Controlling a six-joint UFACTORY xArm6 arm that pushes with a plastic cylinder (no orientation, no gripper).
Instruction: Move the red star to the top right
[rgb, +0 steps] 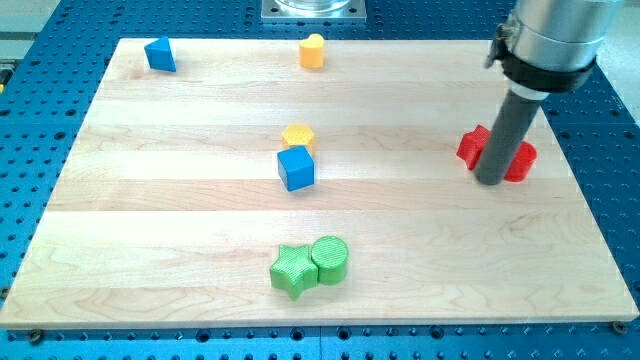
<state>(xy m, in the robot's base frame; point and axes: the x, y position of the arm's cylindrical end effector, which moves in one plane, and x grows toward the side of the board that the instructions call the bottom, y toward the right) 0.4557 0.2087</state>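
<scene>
Green shapes are sitting nearest the camera, at about six o'clock on the counter (150, 260). Of those two, the green star (291, 271) is lying on the view's left and the green round block (331, 259) is touching it on the view's right. Both are staying well apart from the job, so nothing is pushing them.

Going from big to small, the wooden counter is the biggest thing, filling most of the view. Next comes the thick arm, hanging down at two o'clock. It is carrying no pincer at all, only a dark rod, so there is nothing to open or close. My tip (492, 183) is resting right in front of the red star (508, 153), touching it or almost touching it. I think it is standing on the star's bottom side so it can shove the star up toward the top right corner.

The red star is sitting at about three o'clock, near the view's right edge. The rod is hiding its middle, so only red points are poking out on the left, and a red round block is showing on the right.

Near the centre, a blue cube (296, 169) is sitting against a yellow block (298, 136) just above it. Far off at twelve o'clock a yellow heart-like block (313, 50) is waiting, and a blue block (160, 54) is sitting at eleven o'clock.
</scene>
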